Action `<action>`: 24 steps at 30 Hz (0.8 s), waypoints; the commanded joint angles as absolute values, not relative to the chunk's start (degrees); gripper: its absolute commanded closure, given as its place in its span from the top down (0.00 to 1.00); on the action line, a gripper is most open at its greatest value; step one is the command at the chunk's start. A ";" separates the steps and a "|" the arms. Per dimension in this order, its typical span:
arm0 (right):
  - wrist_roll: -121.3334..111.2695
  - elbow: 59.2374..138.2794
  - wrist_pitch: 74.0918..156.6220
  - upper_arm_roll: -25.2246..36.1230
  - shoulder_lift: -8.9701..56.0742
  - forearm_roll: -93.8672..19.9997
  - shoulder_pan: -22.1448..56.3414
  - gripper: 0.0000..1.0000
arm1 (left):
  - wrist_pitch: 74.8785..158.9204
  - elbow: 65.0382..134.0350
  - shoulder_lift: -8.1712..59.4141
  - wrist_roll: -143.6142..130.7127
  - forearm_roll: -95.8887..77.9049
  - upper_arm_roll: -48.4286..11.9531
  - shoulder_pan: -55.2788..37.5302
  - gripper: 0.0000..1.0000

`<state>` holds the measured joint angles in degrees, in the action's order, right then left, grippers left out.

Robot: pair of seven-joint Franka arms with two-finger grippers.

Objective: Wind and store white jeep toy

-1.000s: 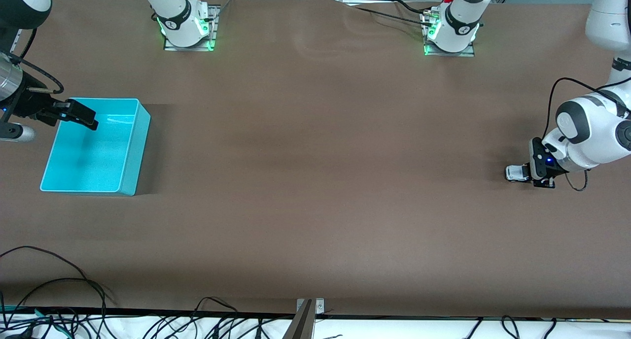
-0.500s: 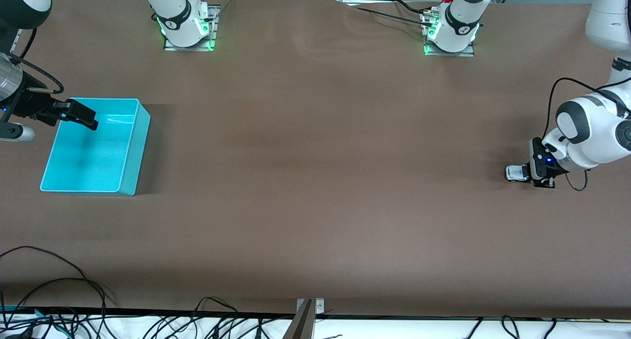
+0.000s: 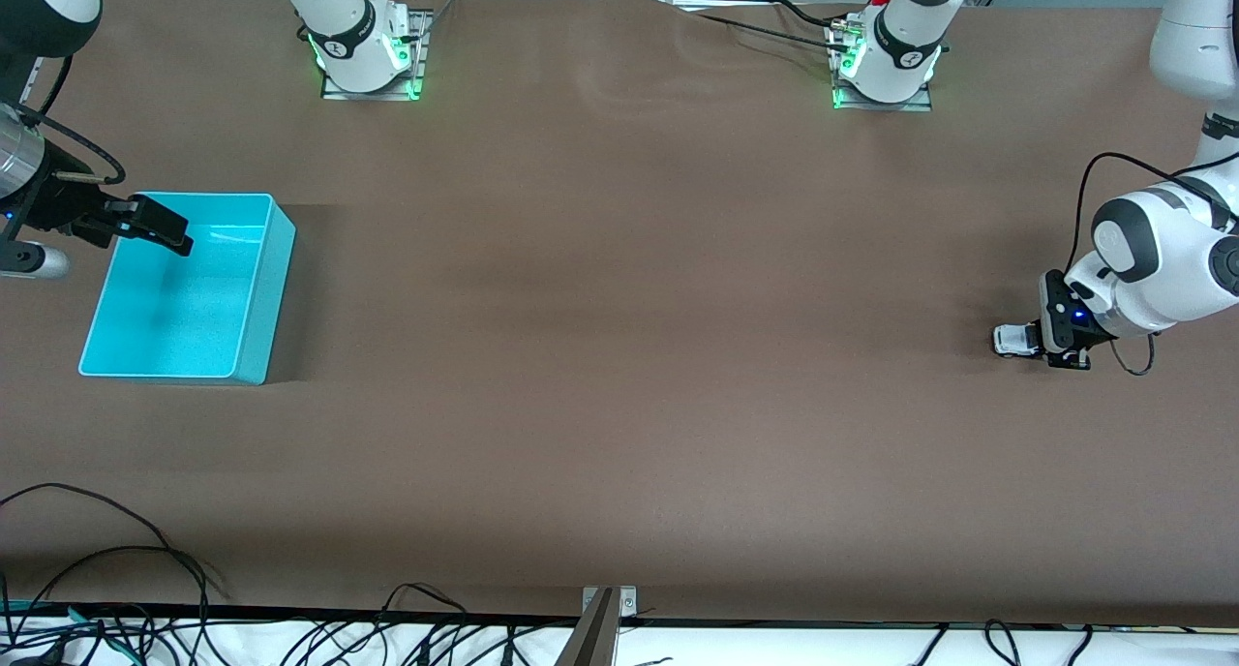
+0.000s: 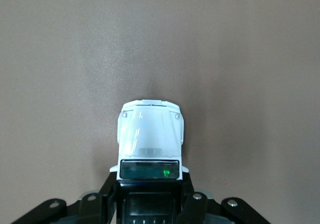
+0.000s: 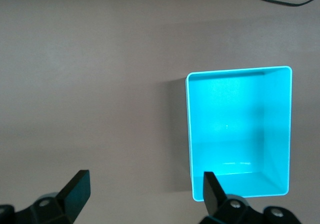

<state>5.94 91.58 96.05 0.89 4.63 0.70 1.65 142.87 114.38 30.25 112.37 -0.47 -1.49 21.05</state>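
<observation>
The white jeep toy (image 3: 1012,339) sits on the brown table at the left arm's end. In the left wrist view the white jeep toy (image 4: 150,131) shows its white hood and dark windscreen. My left gripper (image 3: 1043,342) is low at the table, its fingers closed on the sides of the jeep's rear half (image 4: 149,186). My right gripper (image 3: 160,228) is open and empty, hanging over the edge of the turquoise bin (image 3: 281,259) at the right arm's end. In the right wrist view the right gripper (image 5: 145,186) is spread wide, one finger over the bin's rim (image 5: 239,72). The bin is empty.
The two arm bases (image 3: 363,51) (image 3: 886,61) stand along the table's edge farthest from the front camera. Loose black cables (image 3: 116,550) lie at the table's near edge. A wide stretch of bare brown table lies between the jeep and the bin.
</observation>
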 commanded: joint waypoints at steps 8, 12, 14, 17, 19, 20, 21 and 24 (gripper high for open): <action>5.89 92.29 96.50 0.79 3.96 -0.18 1.49 1.00 | 144.23 114.17 36.39 114.79 0.35 -0.18 21.27 0.13; 5.89 92.29 96.50 0.79 3.96 -0.18 1.41 1.00 | 144.14 113.91 36.47 114.87 0.35 0.26 21.27 0.13; 5.89 92.29 96.50 0.88 3.96 -0.18 1.41 1.00 | 144.14 113.91 36.39 114.87 0.35 0.61 21.27 0.13; 5.89 92.29 96.50 0.88 3.96 -0.18 1.41 1.00 | 144.14 113.82 36.47 114.87 0.35 0.79 21.27 0.13; 5.89 92.29 96.59 0.88 3.96 -0.18 1.41 1.00 | 144.23 113.82 36.47 114.87 0.35 0.79 21.27 0.13; 5.89 92.29 96.50 0.88 3.96 -0.18 1.41 1.00 | 144.14 113.82 36.47 114.87 0.35 0.79 21.27 0.13; 5.89 92.29 96.50 0.88 3.96 -0.18 1.41 1.00 | 144.14 113.82 36.47 114.87 0.35 0.79 21.27 0.13; 5.89 92.29 96.59 0.88 3.96 -0.18 1.41 1.00 | 144.14 113.82 36.47 114.87 0.35 0.79 21.27 0.14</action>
<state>5.94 91.58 96.06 0.89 4.63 0.70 1.65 142.88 113.87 30.52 112.74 -0.47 -0.72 21.04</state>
